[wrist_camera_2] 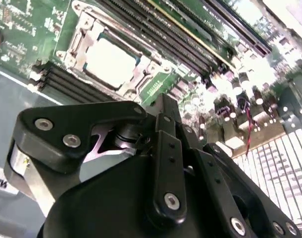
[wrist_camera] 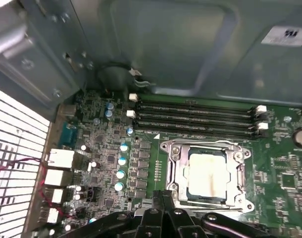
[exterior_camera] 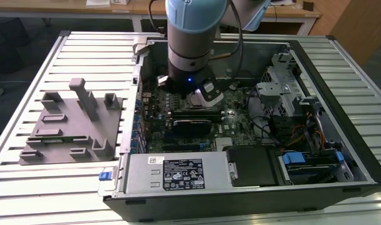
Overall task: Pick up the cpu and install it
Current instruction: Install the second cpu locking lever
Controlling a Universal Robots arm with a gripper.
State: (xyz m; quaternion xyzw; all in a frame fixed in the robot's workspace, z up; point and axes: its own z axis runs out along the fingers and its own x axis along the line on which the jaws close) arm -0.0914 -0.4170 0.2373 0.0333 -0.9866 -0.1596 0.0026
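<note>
Arm: the pale blue and silver robot arm (exterior_camera: 189, 42) reaches down into the open black tower computer case (exterior_camera: 253, 126), which lies on its side on a white slatted metal table (exterior_camera: 27, 108).
Gripper: the black linkage gripper (wrist_camera: 163, 210) hangs just above the green motherboard (wrist_camera: 106, 158); in both wrist views its fingers (wrist_camera_2: 166, 114) meet in a narrow point with nothing between them.
Cpu: the small flat square chip with a pale silvery metal top (wrist_camera: 206, 173) sits inside the square metal-framed socket (wrist_camera: 173, 171) on the board, with the frame around its edges; the second wrist view also shows it lying there (wrist_camera_2: 110, 62), just beyond the fingertips and not touching them.
Beside the socket: long black memory slots (wrist_camera: 195, 119) run parallel along one side of it, and a row of blue-topped capacitors (wrist_camera: 122, 161) stands on another side.
Outside the case: a large grey slotted plastic block (exterior_camera: 71, 124) rests on the table toward the exterior view's left, well apart from the gripper.
Front of the case: a grey power supply with a label (exterior_camera: 177, 172) lies nearest the exterior camera.
</note>
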